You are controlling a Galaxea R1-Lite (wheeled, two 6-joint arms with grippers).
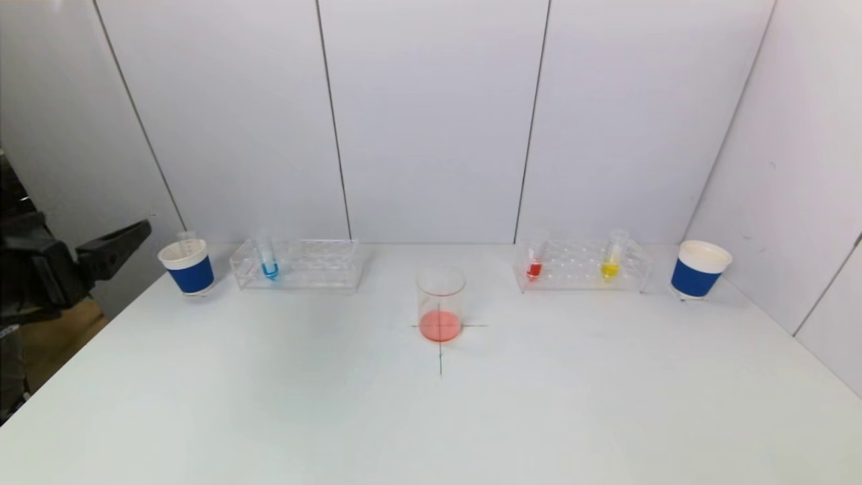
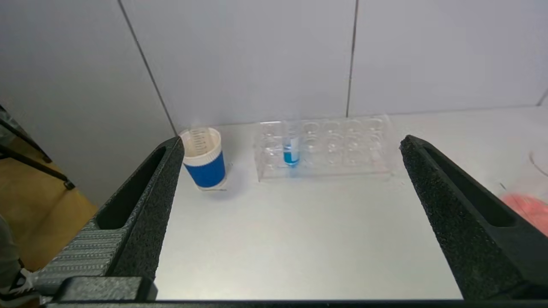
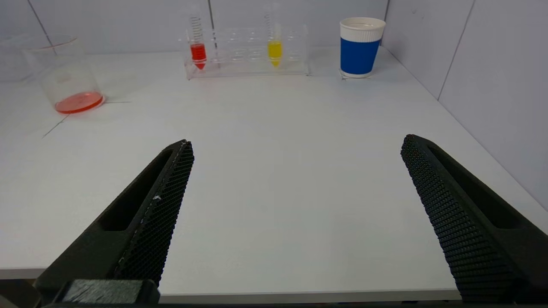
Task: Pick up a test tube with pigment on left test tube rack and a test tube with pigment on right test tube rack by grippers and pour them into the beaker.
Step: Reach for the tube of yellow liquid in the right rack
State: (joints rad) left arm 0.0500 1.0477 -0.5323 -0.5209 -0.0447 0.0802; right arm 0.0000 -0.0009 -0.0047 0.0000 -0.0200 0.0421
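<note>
Looking down from the head view, you see the white counter [image 1: 269, 404] with the beaker [image 1: 440, 304] in the middle, standing on a thin black cross. It has a little pink-red liquid at the bottom.

On your left sits the left rack [image 1: 296, 264], a clear one, with one blue tube [image 1: 269, 257] standing up in it near its left end. Just beside that rack is the left cup [image 1: 187, 267], blue and white, with an empty tube [image 1: 186, 237] poking out of it.

On your right sits the right rack [image 1: 583, 265]. A red tube [image 1: 535, 256] stands at its left end and a yellow tube [image 1: 613, 256] stands nearer its right end. The right cup [image 1: 698, 269] is just past that rack.

The head view shows only a bit of your left tool [image 1: 111, 250], off the counter's left edge. It does not show your right tool at all.

The wrist views tell you more. Your left tool [image 2: 291, 143] is spread wide and holds nothing, with the blue tube and left cup far in front of it. Your right tool [image 3: 296, 143] is also spread wide and holds nothing. It is over the near edge of the counter, well apart from the right rack.
</note>
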